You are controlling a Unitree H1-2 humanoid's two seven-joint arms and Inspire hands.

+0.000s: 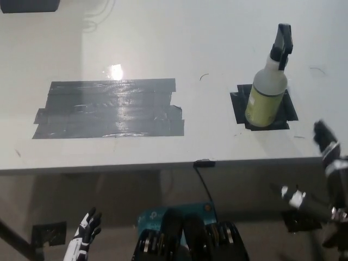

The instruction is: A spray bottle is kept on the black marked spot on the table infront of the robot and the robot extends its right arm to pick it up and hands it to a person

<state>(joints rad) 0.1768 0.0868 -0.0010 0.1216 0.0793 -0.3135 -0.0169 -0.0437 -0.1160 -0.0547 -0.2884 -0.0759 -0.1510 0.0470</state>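
A spray bottle (267, 87) with a translucent white body, yellow-green label and black trigger head stands upright on a small black tape square (239, 106) at the right of the white table (163, 38). My black right hand (329, 163) is at the picture's right edge, below and to the right of the bottle, near the table's front edge, with its fingers apart and nothing in it. A clear gap separates it from the bottle. My white left hand (84, 234) rests low at the lower left, below the table edge, fingers spread.
A large patch of dark grey tape (109, 109) covers the table's left middle. A black cable (204, 174) hangs over the front edge at the middle. A teal box (157, 217) sits on the floor beneath.
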